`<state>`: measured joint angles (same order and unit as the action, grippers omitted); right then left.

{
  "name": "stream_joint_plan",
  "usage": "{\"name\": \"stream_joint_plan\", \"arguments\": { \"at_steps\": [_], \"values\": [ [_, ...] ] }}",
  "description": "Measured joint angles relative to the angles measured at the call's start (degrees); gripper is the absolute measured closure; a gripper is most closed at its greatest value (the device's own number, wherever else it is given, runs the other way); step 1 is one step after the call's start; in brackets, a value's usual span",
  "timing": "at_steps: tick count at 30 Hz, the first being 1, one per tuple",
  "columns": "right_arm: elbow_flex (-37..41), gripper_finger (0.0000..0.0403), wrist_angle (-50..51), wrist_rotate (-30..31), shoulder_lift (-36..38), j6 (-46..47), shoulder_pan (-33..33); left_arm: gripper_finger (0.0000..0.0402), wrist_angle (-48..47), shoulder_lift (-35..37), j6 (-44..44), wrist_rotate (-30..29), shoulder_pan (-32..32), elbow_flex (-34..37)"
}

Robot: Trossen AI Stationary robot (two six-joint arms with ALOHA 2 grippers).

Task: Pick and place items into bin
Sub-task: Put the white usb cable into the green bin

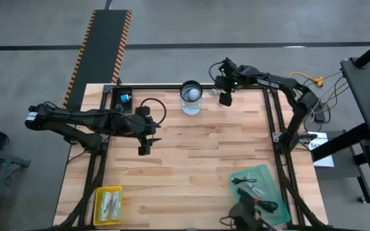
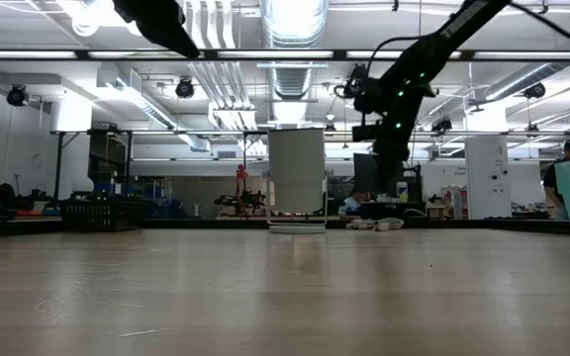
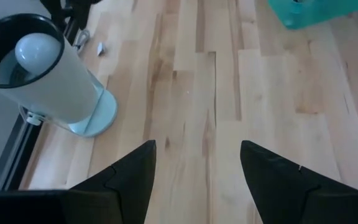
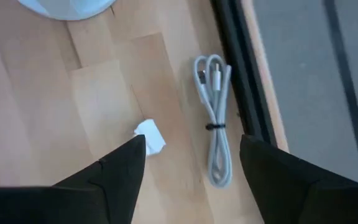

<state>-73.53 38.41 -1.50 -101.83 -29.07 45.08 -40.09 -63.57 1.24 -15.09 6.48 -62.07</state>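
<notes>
A short white cable (image 4: 213,118), bundled with a tie, lies flat on the wood beside the table's black far rail, next to a small white piece (image 4: 149,137). My right gripper (image 4: 191,168) hangs open above them, near the far edge (image 1: 225,96), right of the clear jar (image 1: 191,96). My left gripper (image 1: 143,146) is open over bare wood at the table's left middle, touching nothing (image 3: 197,180). The teal bin (image 1: 262,192) at the near right holds a black cable with a red tip (image 1: 252,191) and other small things. White printed packets (image 1: 108,205) lie in a yellow tray.
The jar with a white ball inside (image 3: 42,68) stands upright near the far edge, also in the low view (image 2: 296,178). A black tray (image 1: 122,97) sits at the far left corner. A dark arm-like thing reaches in over the near edge by the bin. Bare wood fills the middle.
</notes>
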Motion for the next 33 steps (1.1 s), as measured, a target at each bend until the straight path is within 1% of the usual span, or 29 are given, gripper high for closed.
{"name": "stream_joint_plan", "arguments": {
  "at_steps": [5,9,11,15,25,33],
  "values": [
    [-5.78,0.0166,5.17,0.5,-6.13,-2.74,0.19,0.0185,-0.01,0.0,0.02,0.02,0.0,0.4],
    [-8.04,0.0168,6.05,5.85,-9.54,-4.45,0.38,0.0185,0.01,0.0,0.04,0.02,0.0,0.4],
    [-8.68,0.0167,6.27,7.19,-11.15,-5.06,0.73,0.0185,0.01,0.0,0.04,0.02,0.0,0.4],
    [-10.37,0.017,8.12,6.94,-13.91,-6.97,1.5,0.0185,-0.01,0.0,0.06,0.02,0.0,0.51],
    [-11.87,0.0177,8.38,6.6,-14.44,-6.5,3.32,0.0185,0.01,0.0,0.06,0.04,0.0,0.57],
    [-12.35,0.0177,13.6,5.58,-14.94,-5.11,5.17,0.0185,0.01,-0.02,0.02,0.07,0.0,0.57]
  ]
}}
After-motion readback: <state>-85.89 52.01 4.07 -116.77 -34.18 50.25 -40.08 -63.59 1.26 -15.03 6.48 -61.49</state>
